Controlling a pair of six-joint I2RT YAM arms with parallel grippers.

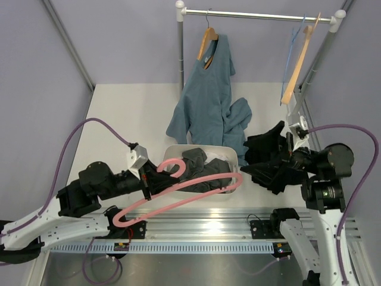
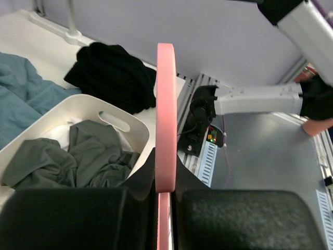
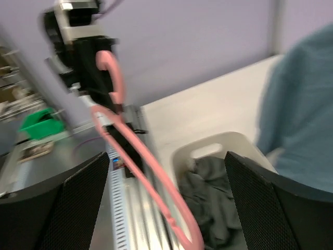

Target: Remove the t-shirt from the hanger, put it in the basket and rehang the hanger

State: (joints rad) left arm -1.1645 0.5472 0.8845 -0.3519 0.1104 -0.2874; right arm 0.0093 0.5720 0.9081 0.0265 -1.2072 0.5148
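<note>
My left gripper [image 1: 146, 179] is shut on the pink hanger [image 1: 178, 199] just below its hook, holding it bare over the table's front edge and the bin. In the left wrist view the hanger [image 2: 166, 104] runs up from between the closed fingers of the left gripper [image 2: 166, 203]. The black t-shirt [image 1: 265, 146] lies in a heap on the table to the right of the bin, off the hanger, and also shows as the t-shirt [image 2: 112, 73]. My right gripper [image 1: 275, 168] hovers at that heap. In the blurred right wrist view the right gripper [image 3: 166, 208] is open with the pink hanger's end between its fingers.
A white bin [image 1: 232, 156] of dark grey clothes [image 1: 196, 164] stands at the middle front. Behind it a blue-grey shirt [image 1: 208, 101] hangs from a wooden hanger on the rail [image 1: 256, 14]. More hangers [image 1: 297, 59] hang at the right. Metal rails [image 1: 196, 223] line the front edge.
</note>
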